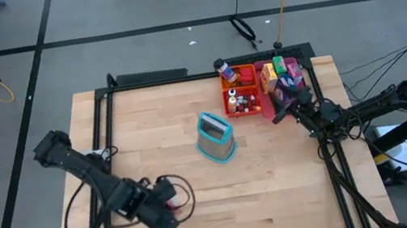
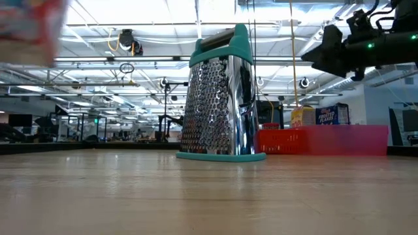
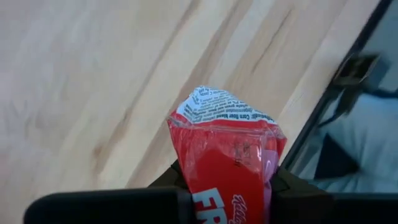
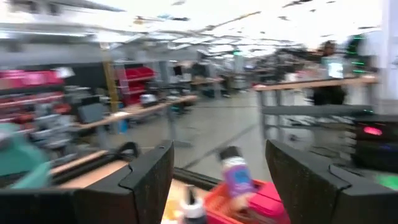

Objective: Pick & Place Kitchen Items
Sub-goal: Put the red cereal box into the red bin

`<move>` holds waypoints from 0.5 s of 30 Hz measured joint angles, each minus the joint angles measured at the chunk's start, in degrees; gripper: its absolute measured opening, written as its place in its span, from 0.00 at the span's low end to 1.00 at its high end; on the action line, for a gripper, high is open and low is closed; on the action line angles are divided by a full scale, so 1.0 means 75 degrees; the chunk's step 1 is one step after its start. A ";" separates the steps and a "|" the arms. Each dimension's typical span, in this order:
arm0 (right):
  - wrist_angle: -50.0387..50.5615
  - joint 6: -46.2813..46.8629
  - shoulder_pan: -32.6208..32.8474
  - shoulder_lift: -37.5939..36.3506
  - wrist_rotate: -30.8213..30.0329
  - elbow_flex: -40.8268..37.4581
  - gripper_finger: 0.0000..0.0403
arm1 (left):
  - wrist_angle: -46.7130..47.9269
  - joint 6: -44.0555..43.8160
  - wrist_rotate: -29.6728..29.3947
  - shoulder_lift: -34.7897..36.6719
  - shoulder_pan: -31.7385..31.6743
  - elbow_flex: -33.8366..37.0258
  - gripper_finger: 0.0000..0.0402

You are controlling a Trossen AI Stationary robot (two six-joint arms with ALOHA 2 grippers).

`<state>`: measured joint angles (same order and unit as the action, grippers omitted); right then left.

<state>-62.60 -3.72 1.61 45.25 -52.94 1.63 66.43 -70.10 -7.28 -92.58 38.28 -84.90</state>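
- Standing upright near the middle of the wooden table [image 1: 157, 129] was a teal-framed box grater [image 1: 215, 137]; it lay between the two arms and blocked much of the low view, where its perforated steel face was seen in front of the trays.
- An orange tray [image 1: 232, 101] and a pink tray [image 1: 266, 104] were set side by side at the far right edge of the table, and small bottles and boxes were packed inside them.
- A small red box [image 3: 227, 158], with a crumpled printed white flap at its top, was pinched between the fingers of the left gripper [image 3: 227, 186] and was held above the near left part of the table.
- A small bottle with a dark cap [image 4: 235, 173] was seen leaning at the orange tray's far corner.
- The right gripper [image 4: 219, 180] was poised over the trays with its fingers spread apart, and nothing was held between them.
- Most lettering on the red box was cut off by the edge of the left wrist picture; in the low view the box appeared only as a blurred red patch at the upper left corner.
- Individual items inside the trays could be told apart from above.
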 joint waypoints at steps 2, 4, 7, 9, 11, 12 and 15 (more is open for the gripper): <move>-0.0043 0.0002 0.0000 0.0000 0.0548 0.0005 0.61 | -0.0257 0.0369 -0.0213 0.0000 -0.0209 -0.0180 0.17; -0.0026 0.0031 0.0000 0.0000 0.1338 0.0092 0.61 | -0.0703 0.0799 -0.0446 0.0000 -0.0405 -0.0319 0.16; 0.0364 0.0572 0.0001 0.0000 0.2802 0.0389 0.61 | -0.1744 0.1607 -0.0651 0.0000 -0.0700 -0.0458 0.15; 0.1139 0.1155 0.0000 0.0019 0.3824 0.0724 0.61 | -0.2504 0.2416 -0.0649 0.0000 -0.0882 -0.0475 0.15; 0.1928 0.1657 0.0003 0.0015 0.4877 0.1225 0.61 | -0.3166 0.3170 -0.0646 0.0000 -0.1064 -0.0475 0.15; 0.2440 0.1834 0.0007 0.0031 0.5301 0.1488 0.61 | -0.3394 0.3473 -0.0649 0.0000 -0.1141 -0.0479 0.15; 0.3675 0.2220 0.0018 0.0178 0.6398 0.2112 0.61 | -0.3559 0.3960 -0.0650 0.0000 -0.1357 -0.0484 0.15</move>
<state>-35.04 12.93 1.74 46.59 -4.95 17.46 39.74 -40.40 -12.15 -92.58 28.10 -88.53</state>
